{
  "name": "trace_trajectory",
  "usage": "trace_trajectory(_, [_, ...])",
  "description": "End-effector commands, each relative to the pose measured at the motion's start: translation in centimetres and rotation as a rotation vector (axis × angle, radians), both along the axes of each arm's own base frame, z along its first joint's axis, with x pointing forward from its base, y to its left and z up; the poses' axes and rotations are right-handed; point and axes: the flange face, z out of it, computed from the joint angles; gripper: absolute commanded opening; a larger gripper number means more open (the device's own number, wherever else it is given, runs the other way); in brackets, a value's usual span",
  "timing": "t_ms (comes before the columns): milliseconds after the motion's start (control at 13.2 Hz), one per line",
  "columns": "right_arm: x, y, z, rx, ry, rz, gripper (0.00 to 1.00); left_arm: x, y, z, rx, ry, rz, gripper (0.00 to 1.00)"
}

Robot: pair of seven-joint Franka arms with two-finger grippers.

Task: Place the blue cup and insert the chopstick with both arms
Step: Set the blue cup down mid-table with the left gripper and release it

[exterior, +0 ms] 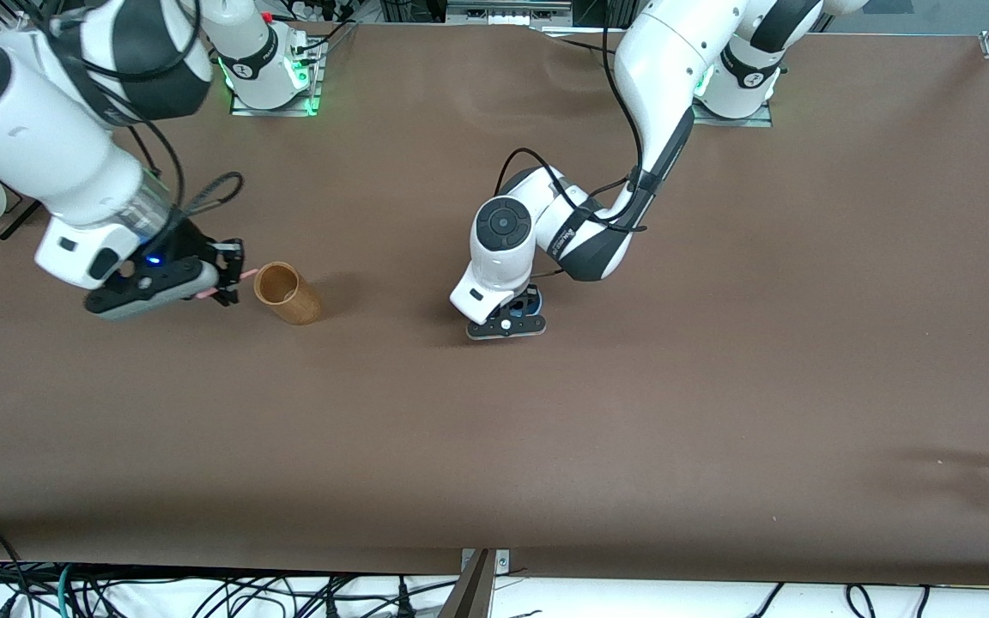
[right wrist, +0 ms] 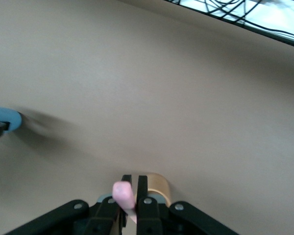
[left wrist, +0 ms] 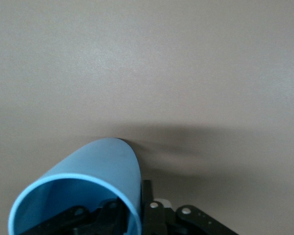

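Left gripper (exterior: pixel 507 319) is seen low over the middle of the table (exterior: pixel 718 343), with the blue cup (left wrist: pixel 95 183) at its fingers. In the left wrist view one finger sits inside the cup's mouth and the other outside its wall, so the wall lies between the jaws at a narrow gap. Whether the wall is pinched firmly or the grip is slackening cannot be told. In the front view only a sliver of blue shows under the wrist, and contact between cup and table cannot be confirmed.

Right gripper (exterior: pixel 228 273) is held high above the wooden cup (exterior: pixel 287 293), toward the right arm's end of the table. Its jaws are closed on the chopstick (right wrist: pixel 123 196), which juts out toward the wooden cup's rim.

Step judged: the blue cup is being set down; insertion is not yet done.

Risks noted:
- If the cup is let go tilted or above the surface, it may tip or roll, being light.
- The inner finger may drag the cup over as it is withdrawn.
- The chopstick is well apart from the blue cup and high above the wooden cup; that cup may be knocked or taken as the target.
- The pinched stick may pivot and miss the mouth.
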Motion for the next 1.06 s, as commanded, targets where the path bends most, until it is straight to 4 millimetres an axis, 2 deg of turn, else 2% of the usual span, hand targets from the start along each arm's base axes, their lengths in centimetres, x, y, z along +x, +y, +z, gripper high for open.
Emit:
trace_trajectory(0, [1.0, 3.5, 0.4, 0.028, 0.001, -0.045, 0.0, 1.0, 0.5, -0.1, 0.005, 0.022, 0.027, 1.0])
trace_trajectory(228, [0.5, 7.7, -0.5, 0.049, 0.007, -0.079, 0.0, 2.9, 0.9, 4.2, -0.077, 0.09, 0.087, 1.0])
trace_trajectory(380, [0.5, 10.5, -0.6, 0.078, -0.021, -0.112, 0.0, 3.2, 1.0, 6.4, -0.087, 0.123, 0.094, 1.0])
trace_trajectory(532, [0.4, 13.1, -0.7, 0.103, -0.045, -0.119, 0.0, 4.0, 2.3, 8.3, -0.102, 0.138, 0.101, 1.0])
trace_trajectory(608, [0.2, 14.7, -0.8, 0.119, -0.05, -0.134, 0.0, 4.6, 3.6, 9.6, -0.105, 0.143, 0.082, 1.0])
trace_trajectory(759, [0.0, 17.4, -1.6, 0.144, -0.057, -0.157, 0.0, 6.3, 7.6, 12.7, -0.085, 0.151, 0.009, 1.0])
trace_trajectory(911, [0.0, 18.7, -2.1, 0.161, -0.072, -0.167, 0.0, 9.6, 15.0, 16.6, -0.097, 0.144, 0.004, 1.0])
trace_trajectory(987, [0.0, 19.3, -2.6, 0.169, -0.078, -0.169, 0.0, 10.6, 18.5, 18.6, -0.102, 0.133, -0.021, 1.0])
